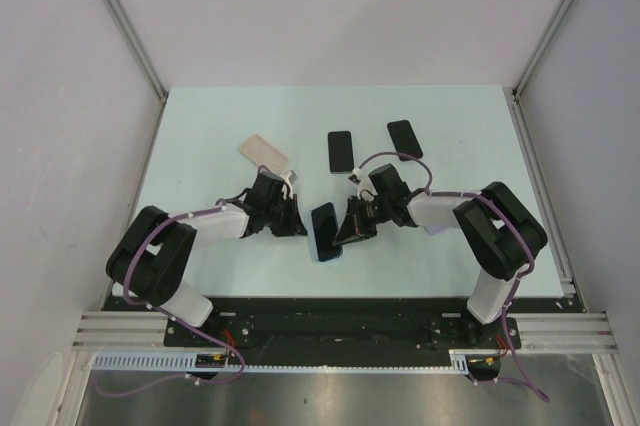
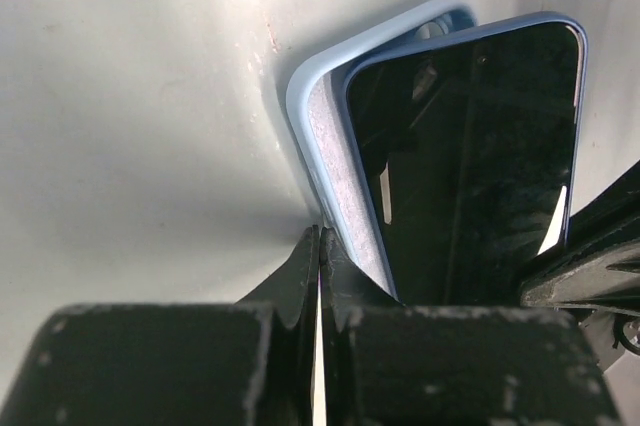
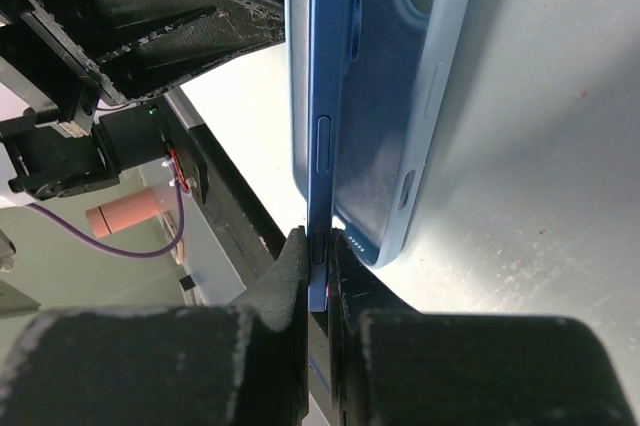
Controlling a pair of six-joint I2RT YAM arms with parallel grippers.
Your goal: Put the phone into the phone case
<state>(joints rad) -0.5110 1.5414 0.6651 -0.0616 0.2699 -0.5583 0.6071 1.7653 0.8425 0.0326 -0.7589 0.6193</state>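
Note:
A blue phone [image 1: 322, 222] with a dark screen [image 2: 470, 156] lies tilted in a light blue phone case [image 2: 328, 116] at the table's near middle. One long side of the phone is lifted out of the case. My right gripper [image 3: 320, 258] is shut on the phone's lower edge [image 3: 320, 96], with the case [image 3: 400, 96] just beside it on the table. In the top view the right gripper [image 1: 347, 229] is at the phone's right side. My left gripper [image 2: 320, 238] is shut and empty, its tips against the case's outer edge, at the case's left in the top view [image 1: 299, 222].
Two other dark phones [image 1: 341, 151] [image 1: 404, 138] lie further back on the pale green table [image 1: 200, 126]. A beige case [image 1: 263, 153] lies at the back left. Both arms meet at the table's near middle. White walls enclose the table.

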